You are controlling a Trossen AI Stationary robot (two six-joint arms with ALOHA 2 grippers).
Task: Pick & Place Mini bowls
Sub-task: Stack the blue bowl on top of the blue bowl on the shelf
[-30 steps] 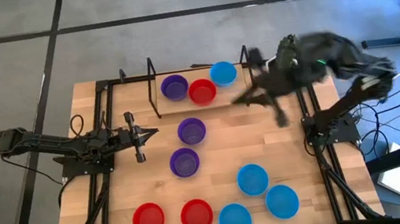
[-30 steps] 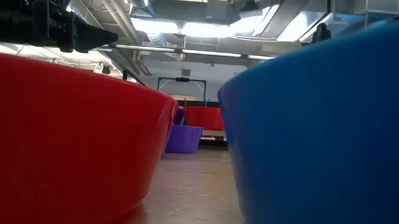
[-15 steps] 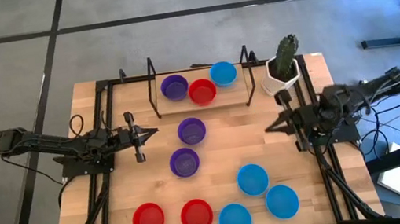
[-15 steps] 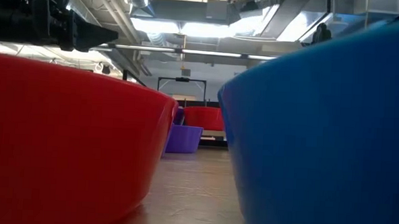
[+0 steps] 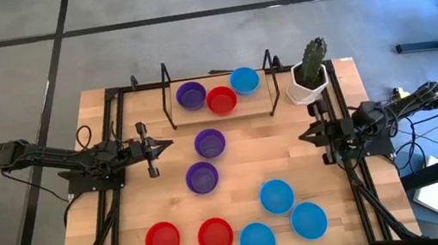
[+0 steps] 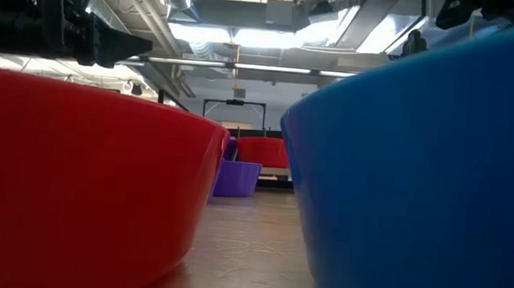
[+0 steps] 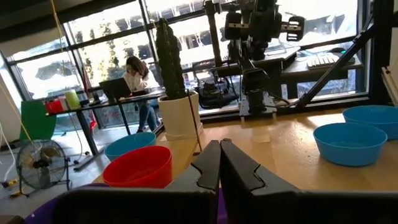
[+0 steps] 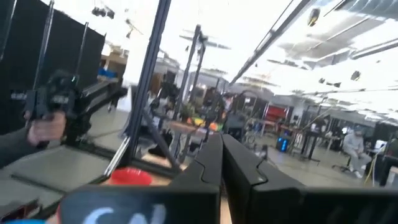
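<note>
The mini bowls stand on the wooden table on their bases. A purple (image 5: 191,95), a red (image 5: 221,100) and a blue one (image 5: 244,80) are at the far edge. Two purple bowls (image 5: 210,143) (image 5: 202,177) are in the middle. Two red (image 5: 164,240) and three blue bowls (image 5: 276,196) stand near the front edge. My left gripper (image 5: 170,144) is shut at the table's left, pointing level toward the middle purple bowls and clear of them. My right gripper (image 5: 302,137) is shut at the table's right, folded back over its base, holding nothing.
A white pot with a green cactus (image 5: 309,74) stands at the far right corner, just beyond my right gripper. A black metal frame (image 5: 216,72) spans the far bowls. In the low view a red bowl (image 6: 82,180) and a blue bowl (image 6: 412,168) fill the foreground.
My right arm has come down fast from high over the table's far right corner and folded back toward the right edge above its base. Its gripper now points about level toward the table's middle. The cactus pot, which the arm hid before, now shows. The bowls have not moved.
</note>
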